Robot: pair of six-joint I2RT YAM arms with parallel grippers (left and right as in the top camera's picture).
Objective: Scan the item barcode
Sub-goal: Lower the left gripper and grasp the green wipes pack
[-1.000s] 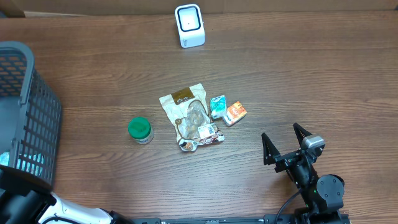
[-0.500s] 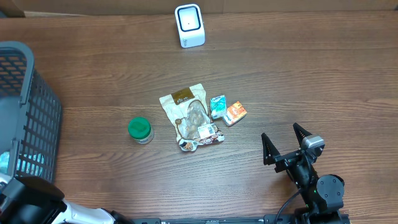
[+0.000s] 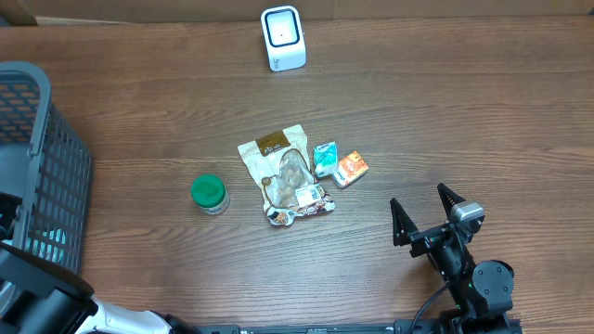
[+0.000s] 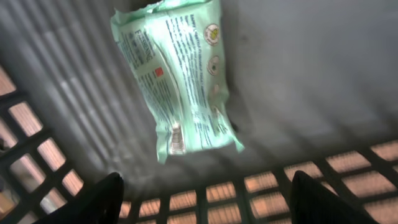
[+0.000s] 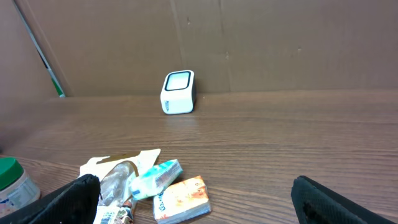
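Standing far to the left of the snack pouch, a grey lattice basket occupied the edge of the brown worktop. Inside it, the left wrist camera looked down on a mint-green packet lying flat on the basket floor, printed side up and slanted, with one end close to the slotted wall. The left tool hung above that packet with its two fingers spread wide, gripping nothing and apart from the packet. Just left of the pouch stood a small jar with a green lid, upright and not touching it. The pouch itself lay flat at the middle of the worktop, brown at its top, with a clear window showing its contents. Well beyond the pouch, near the far edge, the white scanner stood alone, with its face turned towards the pouch. Touching the pouch's right side was a small teal packet, and an orange packet lay against that one's right side. Farther right of the pouch and nearer the robot, the right tool hovered with its fingers fully parted and empty, well apart from every item.
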